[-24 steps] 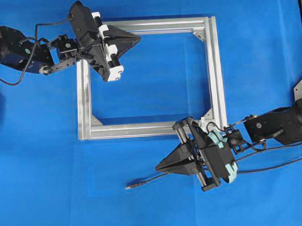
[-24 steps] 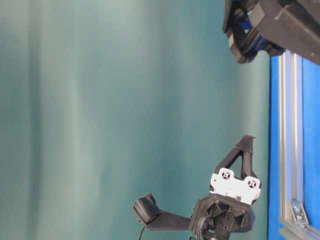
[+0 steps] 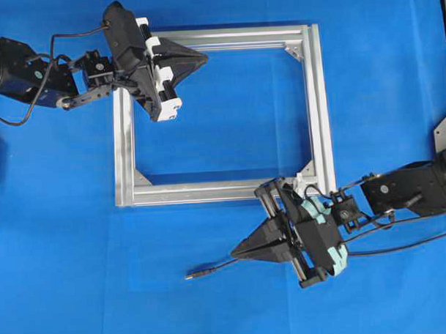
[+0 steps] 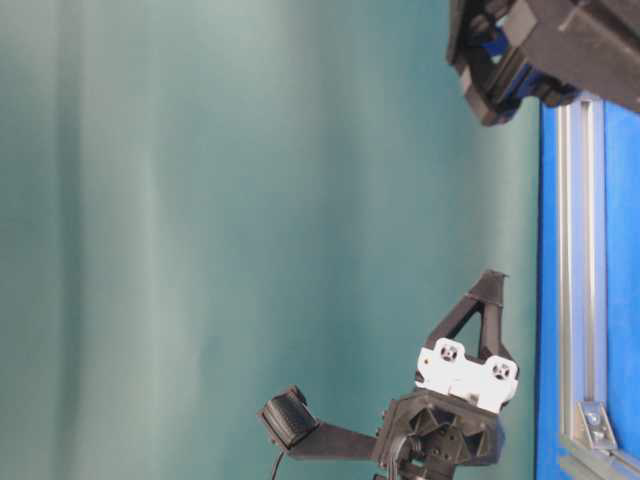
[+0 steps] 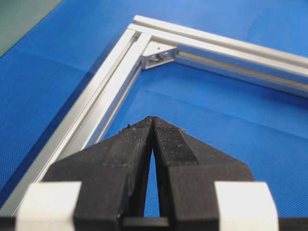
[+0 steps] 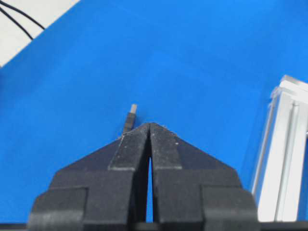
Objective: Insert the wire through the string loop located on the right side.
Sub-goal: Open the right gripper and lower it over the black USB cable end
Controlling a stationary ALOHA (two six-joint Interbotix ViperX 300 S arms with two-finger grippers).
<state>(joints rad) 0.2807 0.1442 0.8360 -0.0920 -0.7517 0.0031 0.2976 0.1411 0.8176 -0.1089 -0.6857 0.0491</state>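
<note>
Below the frame [image 3: 217, 114] in the overhead view, the wire [image 3: 212, 268] lay loose on the mat, plug end pointing left, so I'd say this was still pre-pickup. Right gripper [image 3: 236, 249] hung just above it, jaws pinched together on nothing; left gripper [image 3: 203, 58] was shut too, over the frame's top bar. Next it'd need to open and drop onto the wire. Right wrist cam showed the plug [image 6: 130, 117] just past the fingertips. Couldn't spot the string loop anywhere.

Bright, even light is falling from above, and the blue worktop [image 3: 227, 299] is showing only soft, short shadows. The aluminium frame [image 3: 320, 119] is shining with mild glare. In both wrist views the near black fingers [image 6: 137, 154] are looking slightly blurred.
</note>
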